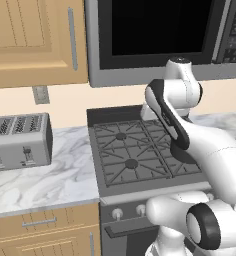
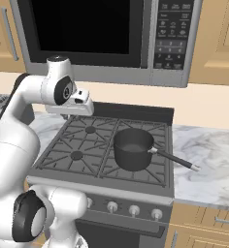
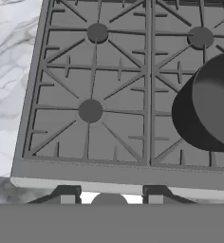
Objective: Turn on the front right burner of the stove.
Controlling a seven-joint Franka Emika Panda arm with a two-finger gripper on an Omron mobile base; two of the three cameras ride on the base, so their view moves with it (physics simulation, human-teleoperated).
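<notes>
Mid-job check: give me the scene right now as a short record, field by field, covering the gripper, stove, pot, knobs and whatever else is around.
gripper: above the stove's front left part, looking down on it; fingers apart, holding nothing
stove: four burners under grey grates
front right burner: covered by the pot
pot: dark, upright on the front right grate, handle pointing right over the counter
knobs: silver row on the stove front, untouched
microwave: mounted above the stove
toaster: on the marble counter, left of the stove
flame: none visible
</notes>
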